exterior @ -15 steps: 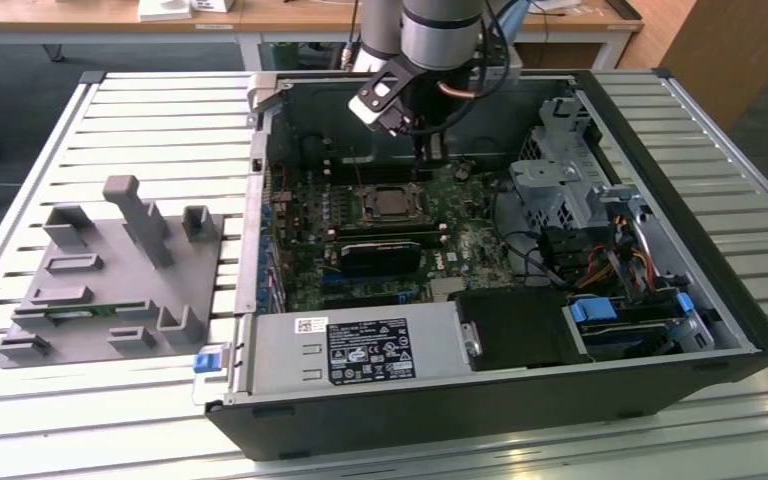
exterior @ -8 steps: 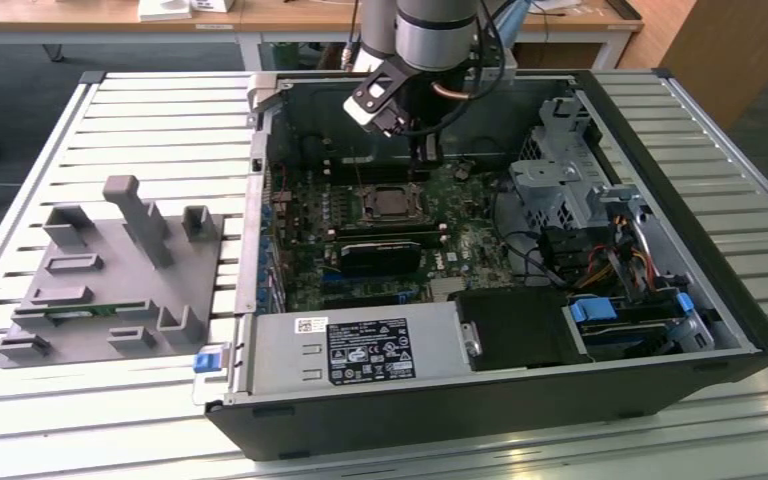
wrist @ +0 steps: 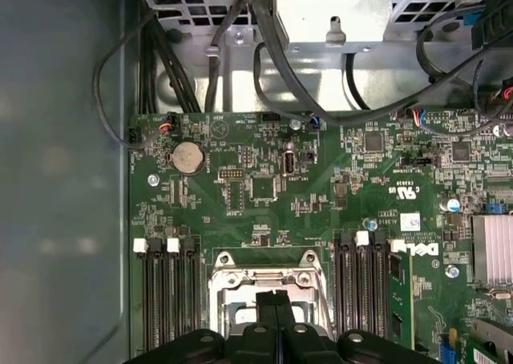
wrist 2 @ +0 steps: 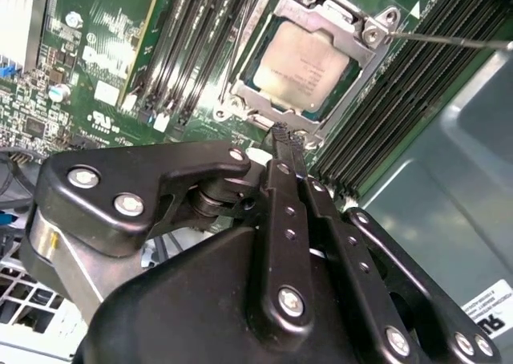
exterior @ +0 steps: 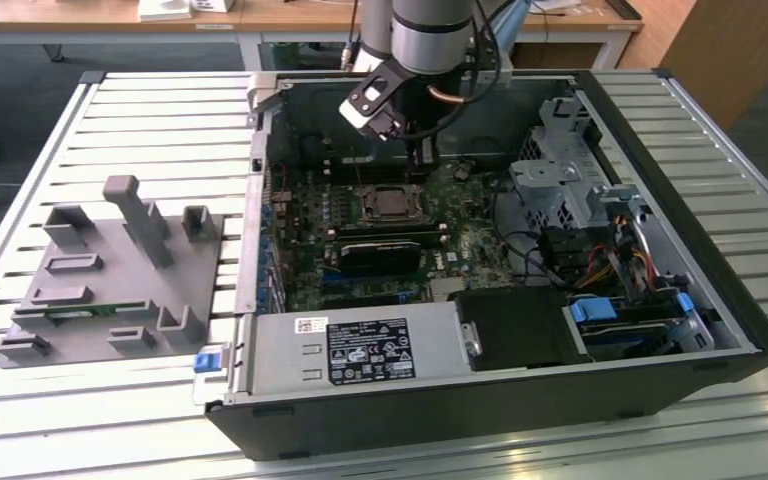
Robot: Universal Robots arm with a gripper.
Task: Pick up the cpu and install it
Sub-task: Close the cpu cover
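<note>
The cpu (wrist 2: 309, 63) is a thin square chip with a dull silver-grey metal top. It lies flat in the socket (wrist 2: 321, 11), whose bare metal frame runs round its edges. In the exterior view the cpu (exterior: 391, 203) shows as a small pale square mid-board.

The gripper (wrist 2: 282, 135) hangs just above the socket's right edge as seen in the exterior view, apart from the chip. Its two black fingers (wrist: 275, 304) are pressed together tip to tip with nothing between them. In the exterior view the arm (exterior: 418, 40) comes down steeply into the case, its wrist right over the socket.

Black memory slots (wrist: 168, 292) flank the socket on both sides. The green board (wrist: 264, 155) spreads out from the socket, with a coin cell (wrist: 187, 157) further along and dark cables (wrist: 264, 51) beyond its edge.

The case (exterior: 704, 330) lies on its side, open upward, on a slatted table (exterior: 157, 130). Inside it, away from the socket, sit a grey power supply (exterior: 357, 350) and a metal drive cage (exterior: 558, 180).

Outside the case, well away from the socket toward the exterior view's left, a grey holder (exterior: 104, 270) carries a green memory stick (exterior: 77, 313).
</note>
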